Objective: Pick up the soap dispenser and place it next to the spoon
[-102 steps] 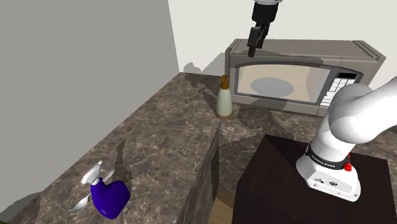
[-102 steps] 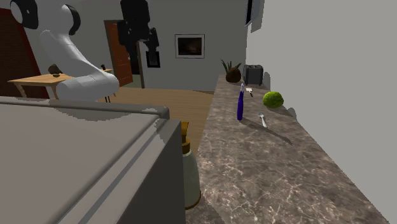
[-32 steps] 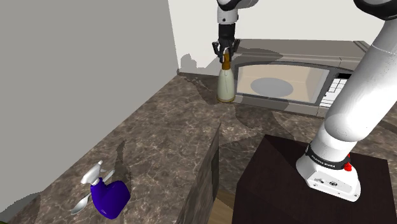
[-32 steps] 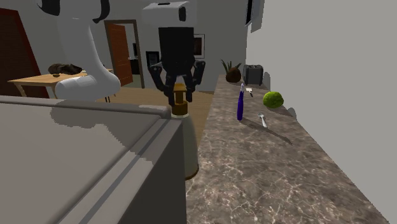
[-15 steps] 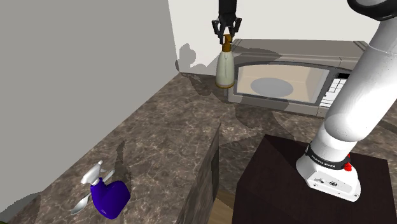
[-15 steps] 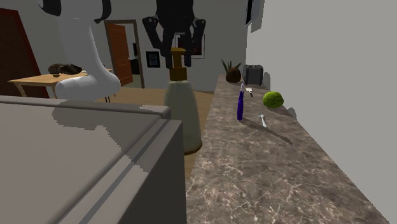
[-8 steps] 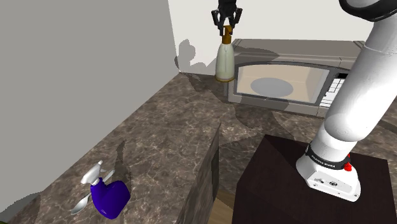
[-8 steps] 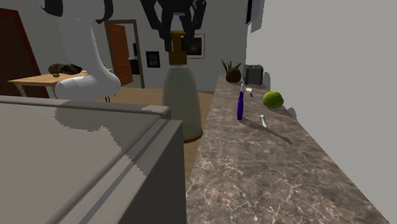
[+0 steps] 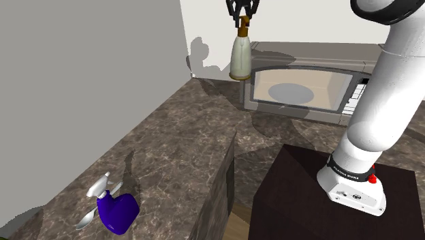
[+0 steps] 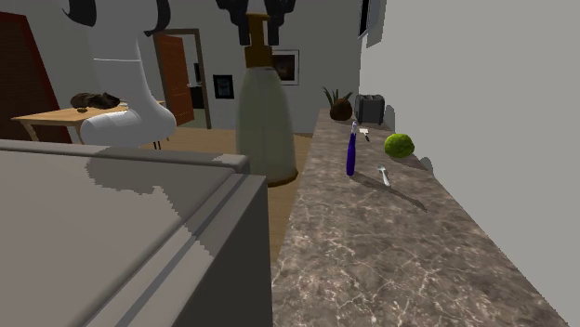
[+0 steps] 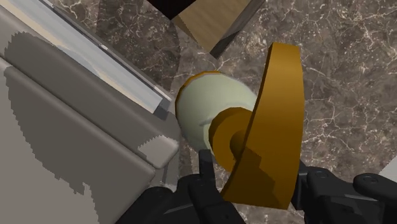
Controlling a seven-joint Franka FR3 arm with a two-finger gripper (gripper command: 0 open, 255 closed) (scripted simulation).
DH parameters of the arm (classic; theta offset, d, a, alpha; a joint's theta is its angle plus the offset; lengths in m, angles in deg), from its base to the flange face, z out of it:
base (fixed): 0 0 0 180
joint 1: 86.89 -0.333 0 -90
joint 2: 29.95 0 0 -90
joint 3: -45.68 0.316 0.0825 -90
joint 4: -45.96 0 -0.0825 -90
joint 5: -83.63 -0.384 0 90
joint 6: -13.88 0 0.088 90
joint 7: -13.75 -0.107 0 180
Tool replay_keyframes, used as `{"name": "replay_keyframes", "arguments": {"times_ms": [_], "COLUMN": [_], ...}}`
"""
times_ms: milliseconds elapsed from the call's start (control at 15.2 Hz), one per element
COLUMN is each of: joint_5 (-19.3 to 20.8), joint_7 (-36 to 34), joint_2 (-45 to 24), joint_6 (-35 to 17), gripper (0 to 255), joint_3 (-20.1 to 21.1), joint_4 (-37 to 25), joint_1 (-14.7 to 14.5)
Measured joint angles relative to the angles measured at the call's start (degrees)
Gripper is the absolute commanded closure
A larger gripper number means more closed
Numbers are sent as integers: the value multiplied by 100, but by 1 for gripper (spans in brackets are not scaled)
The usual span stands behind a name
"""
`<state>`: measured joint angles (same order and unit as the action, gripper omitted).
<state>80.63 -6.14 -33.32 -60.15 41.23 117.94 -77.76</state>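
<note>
Shoulder view: pincer is at the top edge, fingers closed on the brown pump neck of the soap dispenser. The dispenser hangs straight under it, long axis upright, base clear of the worktop and level with the top of the microwave, just off that view's left side of it. The spoon lies far down the worktop toward the shoulder view's lower left, just beside a blue spray bottle, so the carry runs from the microwave end down along the wall to that end, well apart from the current hold. Second exterior view: the dispenser is large and close to the camera, upright, pump under the black fingers at the top edge, base above the counter edge and not resting on anything. The spoon is a small pale piece farther along the worktop, between the blue bottle and the wall, with a green round object beyond it. Wrist view: looking down the bottle's axis, pale body foreshortened below the pump's brown disc, a black finger tight against each side of the neck, so the grip is real and not just straddling. The marbled worktop and the microwave top edge lie beneath. Judgement: pick is done, transport is next. The tall bottle held by its narrow neck could swing or slip on a fast move.
</note>
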Motion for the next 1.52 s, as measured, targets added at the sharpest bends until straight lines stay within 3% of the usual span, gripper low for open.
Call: {"name": "replay_keyframes", "arguments": {"times_ms": [528,660,1518], "joint_5": [-63,-17,-4], "joint_7": [-57,-264,-1949], "joint_2": [-547,-177,444], "joint_6": [846,532,-696], "gripper": [255,255,255], "joint_3": [-2,95,935], "joint_4": [-1392,-714,1051], "joint_1": [12,-142,-1055]}}
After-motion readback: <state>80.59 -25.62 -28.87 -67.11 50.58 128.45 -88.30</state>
